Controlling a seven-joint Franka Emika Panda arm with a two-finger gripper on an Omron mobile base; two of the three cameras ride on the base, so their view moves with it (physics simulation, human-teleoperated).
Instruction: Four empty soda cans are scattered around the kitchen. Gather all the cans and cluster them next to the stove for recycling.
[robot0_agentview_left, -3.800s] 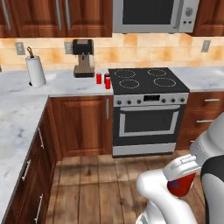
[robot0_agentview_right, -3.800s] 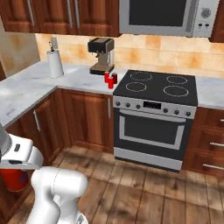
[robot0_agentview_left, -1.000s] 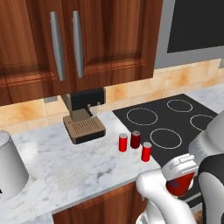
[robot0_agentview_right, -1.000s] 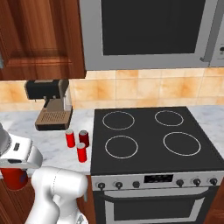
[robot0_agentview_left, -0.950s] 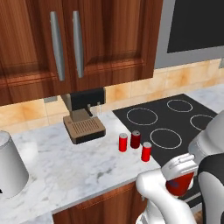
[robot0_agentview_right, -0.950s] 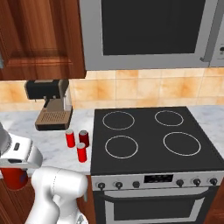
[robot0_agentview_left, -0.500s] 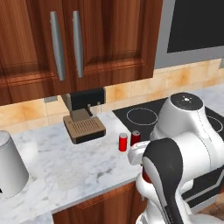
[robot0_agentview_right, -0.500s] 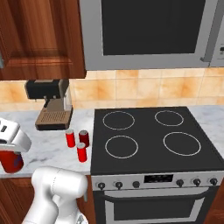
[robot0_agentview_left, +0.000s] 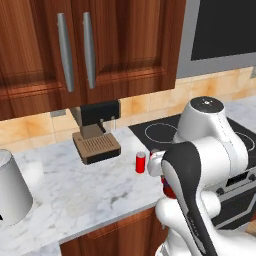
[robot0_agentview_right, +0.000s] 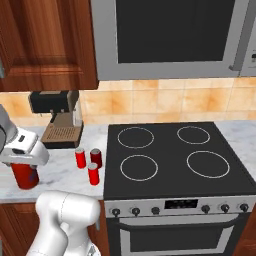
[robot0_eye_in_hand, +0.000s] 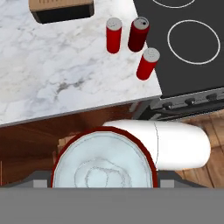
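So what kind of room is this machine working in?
A home kitchen, rendered rather than real: a black glass stove, a brown coffee machine on a white marble counter, and dark wooden cabinets above.

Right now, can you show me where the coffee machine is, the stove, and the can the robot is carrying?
coffee machine (robot0_agentview_right: 61, 120), right base view, on its front below the dark top.
stove (robot0_agentview_right: 170, 150), right base view, on bare black glass between the rings.
carried can (robot0_agentview_right: 25, 175), right base view, on its red side.
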